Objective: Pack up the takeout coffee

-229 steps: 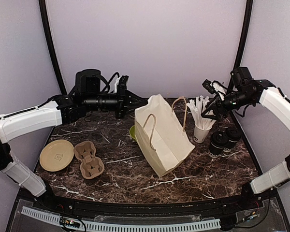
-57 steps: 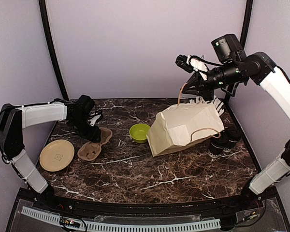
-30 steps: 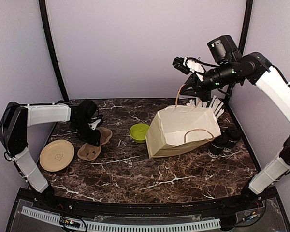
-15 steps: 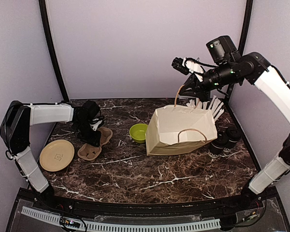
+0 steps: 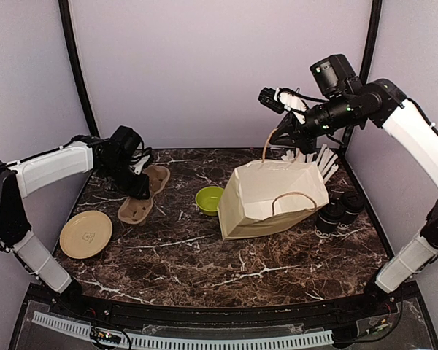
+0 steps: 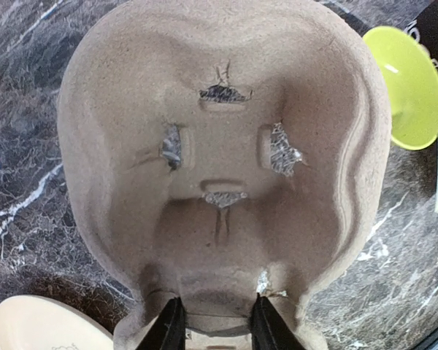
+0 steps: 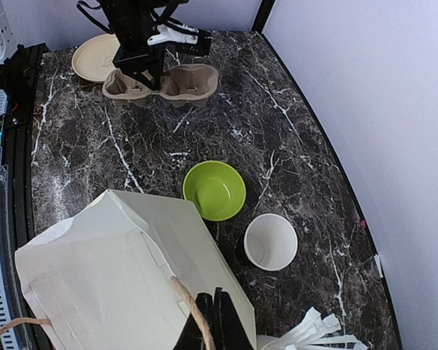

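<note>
left end effector (image 6: pixel 215 329) clamped on the middle of a brown pulp cup carrier (image 5: pixel 131 211) at the left of the counter (image 5: pixel 204 255), right end effector (image 7: pixel 213 321) pinched together on the handle of a paper bag (image 5: pixel 270 197), 2 lidded coffee cups (image 5: pixel 330 214) standing just right of the bag, lime-green bowl (image 5: pixel 209 198) at its left

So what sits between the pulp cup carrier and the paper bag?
The lime-green bowl sits on the marble between the cup carrier and the paper bag; the top external view shows it.

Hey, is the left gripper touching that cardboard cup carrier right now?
Touching. In the left wrist view, the left gripper pinches the cup carrier at its narrow middle, with no gap on either side.
</note>
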Controlling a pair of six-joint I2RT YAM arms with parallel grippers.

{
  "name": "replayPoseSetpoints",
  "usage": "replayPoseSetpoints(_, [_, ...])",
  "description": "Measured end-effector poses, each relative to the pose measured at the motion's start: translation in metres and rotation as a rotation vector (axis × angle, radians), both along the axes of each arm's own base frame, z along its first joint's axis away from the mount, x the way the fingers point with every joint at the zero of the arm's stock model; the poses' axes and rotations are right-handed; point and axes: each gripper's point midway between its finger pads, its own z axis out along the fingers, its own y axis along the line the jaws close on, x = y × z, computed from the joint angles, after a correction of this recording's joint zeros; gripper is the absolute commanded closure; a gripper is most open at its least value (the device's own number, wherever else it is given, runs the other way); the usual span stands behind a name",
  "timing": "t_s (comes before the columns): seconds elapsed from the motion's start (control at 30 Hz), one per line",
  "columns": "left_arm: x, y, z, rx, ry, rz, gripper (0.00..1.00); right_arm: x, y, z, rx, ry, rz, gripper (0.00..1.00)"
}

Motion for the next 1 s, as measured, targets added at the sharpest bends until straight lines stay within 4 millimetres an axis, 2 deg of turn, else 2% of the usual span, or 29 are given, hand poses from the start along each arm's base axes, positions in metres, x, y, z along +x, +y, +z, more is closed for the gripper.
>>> replayPoseSetpoints(0.1, [0.002,-0.007,0.02,-0.051,-0.039,-0.014,0.68,0.0,0.0,0.0,0.001,-0.001,0.0,1.0])
replayPoseSetpoints(0.27, [-0.004,-0.017,0.03,-0.116,-0.038,-0.043,0.7,0.002,0.002,-0.006,-0.003,0.005,0.0,1.0])
replayPoseSetpoints(0.37, [-0.005,-0.027,0.046,-0.165,-0.066,-0.072,0.72,0.002,0.002,-0.009,-0.007,0.01,0.001,1.0])
replayPoseSetpoints(0.5, [-0.004,-0.047,0.107,-0.293,-0.214,-0.15,0.73,0.004,0.005,-0.007,-0.003,0.015,0.005,1.0])
replayPoseSetpoints(0.67, [-0.012,-0.073,0.223,-0.508,-0.498,-0.296,0.73,0.005,0.013,0.003,0.029,0.02,0.023,1.0])
replayPoseSetpoints(0.77, [-0.026,-0.086,0.274,-0.604,-0.613,-0.386,0.73,0.0,0.016,0.005,0.044,0.045,0.047,1.0])
replayPoseSetpoints(0.83, [-0.033,-0.094,0.302,-0.656,-0.672,-0.438,0.73,-0.003,0.019,0.006,0.058,0.066,0.064,1.0])
replayPoseSetpoints(0.93, [-0.044,-0.102,0.331,-0.716,-0.733,-0.502,0.73,-0.007,0.024,0.008,0.081,0.098,0.075,1.0])
replayPoseSetpoints(1.0, [-0.049,-0.105,0.341,-0.74,-0.756,-0.528,0.74,-0.004,0.028,0.011,0.097,0.112,0.07,1.0])
